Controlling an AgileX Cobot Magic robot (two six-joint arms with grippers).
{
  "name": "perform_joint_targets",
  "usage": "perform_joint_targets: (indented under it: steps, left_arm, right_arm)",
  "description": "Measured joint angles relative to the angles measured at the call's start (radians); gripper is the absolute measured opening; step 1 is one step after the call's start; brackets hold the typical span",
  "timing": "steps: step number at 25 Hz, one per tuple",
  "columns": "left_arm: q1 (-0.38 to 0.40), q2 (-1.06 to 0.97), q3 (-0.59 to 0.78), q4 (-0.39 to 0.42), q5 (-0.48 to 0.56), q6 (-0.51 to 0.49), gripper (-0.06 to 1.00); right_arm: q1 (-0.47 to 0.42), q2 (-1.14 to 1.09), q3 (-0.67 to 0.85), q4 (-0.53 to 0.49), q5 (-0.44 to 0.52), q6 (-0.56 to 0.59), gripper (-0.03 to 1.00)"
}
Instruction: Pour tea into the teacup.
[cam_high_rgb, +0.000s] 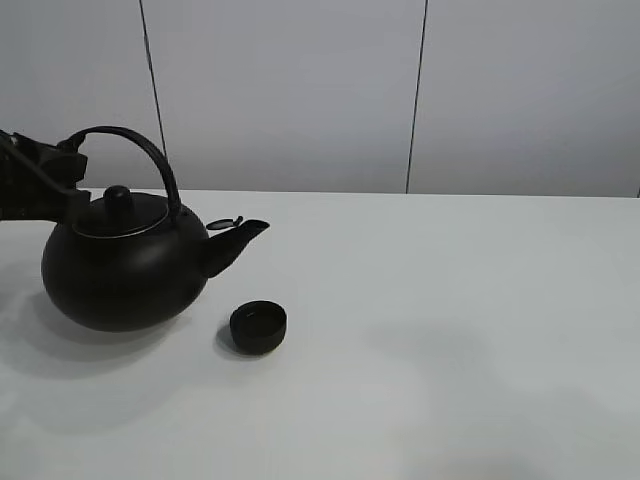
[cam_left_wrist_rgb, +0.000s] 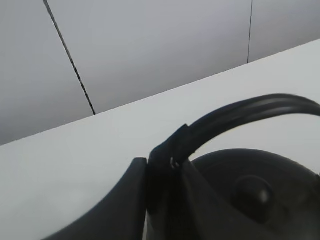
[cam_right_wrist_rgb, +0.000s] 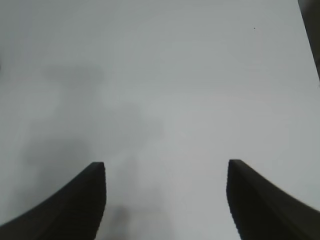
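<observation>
Desk: white surface carrying every item; a pale panelled wall stands behind its far edge.
Kettle: round, matte black, near the desk's left edge and toward the far side; lid with knob on top, arched handle above, spout aimed at the desk's right edge with its small cap flipped up. Whether the base rests on the desk or hangs just above it cannot be told.
Left gripper: fingers clamped together on the kettle handle where the arch drops toward the body, on the side away from the spout; in the exterior view it enters from the left edge.
Right gripper: two dark fingers held apart over bare desk, nothing between them; not seen in the exterior view.
Teacup: small, round, black, handleless; upright on the desk just nearer the front edge than the spout tip and close beside the kettle's body, not touching it.
Tea: no stream can be made out at the spout; cup contents cannot be told.
</observation>
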Motion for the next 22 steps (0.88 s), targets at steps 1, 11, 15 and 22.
perform_joint_targets:
  steps: [1, 11, 15, 22]
  left_arm:
    - [0.005, 0.0, 0.0, 0.003, 0.0, -0.022, 0.12]
    - [0.114, 0.0, 0.082, -0.004, -0.111, -0.082, 0.12]
    - [0.121, 0.0, 0.125, -0.002, -0.15, -0.077, 0.12]
    - [0.121, 0.0, 0.175, 0.001, -0.216, -0.075, 0.12]
  right_arm:
    - [0.0, 0.0, 0.0, 0.0, 0.0, 0.0, 0.47]
    - [0.0, 0.0, 0.0, 0.0, 0.0, 0.0, 0.47]
    - [0.0, 0.0, 0.0, 0.0, 0.0, 0.0, 0.47]
    - [0.0, 0.0, 0.0, 0.0, 0.0, 0.0, 0.47]
